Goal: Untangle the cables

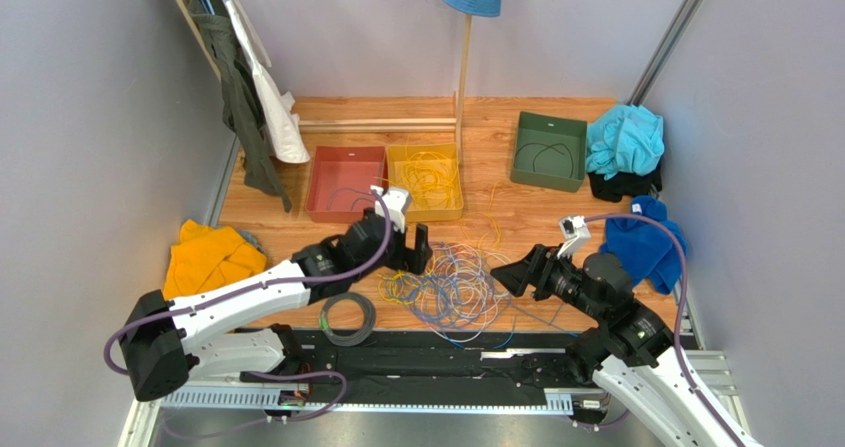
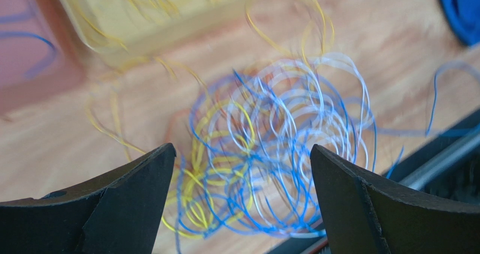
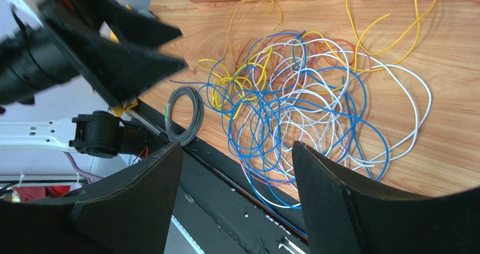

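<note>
The cables lie as one loose tangle of blue, yellow and pale wires on the wooden table, near its front edge. My left gripper hovers at the tangle's upper left, open and holding nothing. The left wrist view shows the cables spread below its wide-apart jaws. My right gripper sits just right of the pile, open and holding nothing. In the right wrist view the cables lie beyond the gripper, and a few blue loops hang over the black rail.
A red bin, a yellow bin with yellow wires and a green bin stand at the back. A dark grey coil lies front left. Orange cloth left, blue cloth right. A wooden pole rises behind.
</note>
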`<control>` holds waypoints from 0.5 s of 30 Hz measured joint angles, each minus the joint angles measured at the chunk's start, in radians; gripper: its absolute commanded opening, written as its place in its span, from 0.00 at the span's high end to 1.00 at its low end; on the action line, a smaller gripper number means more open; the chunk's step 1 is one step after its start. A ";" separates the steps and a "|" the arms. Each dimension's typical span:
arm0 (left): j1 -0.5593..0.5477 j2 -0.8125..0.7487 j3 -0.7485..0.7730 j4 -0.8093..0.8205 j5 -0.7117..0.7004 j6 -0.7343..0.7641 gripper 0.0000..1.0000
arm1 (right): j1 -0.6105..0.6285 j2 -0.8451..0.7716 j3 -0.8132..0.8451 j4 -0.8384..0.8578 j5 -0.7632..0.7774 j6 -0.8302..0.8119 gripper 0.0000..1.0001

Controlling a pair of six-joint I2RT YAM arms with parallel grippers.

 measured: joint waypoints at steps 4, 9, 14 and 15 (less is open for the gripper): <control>-0.132 0.001 -0.066 0.012 -0.045 -0.060 0.01 | 0.000 -0.033 -0.008 -0.015 0.011 0.009 0.26; -0.255 0.000 -0.134 0.066 -0.111 -0.158 0.01 | 0.000 -0.038 -0.023 -0.014 0.014 0.024 0.26; -0.308 0.085 -0.136 0.101 -0.172 -0.233 0.01 | 0.000 -0.024 -0.040 -0.013 0.014 0.035 0.26; -0.308 0.114 -0.133 0.100 -0.187 -0.244 0.01 | 0.000 -0.023 -0.040 -0.014 0.014 0.036 0.26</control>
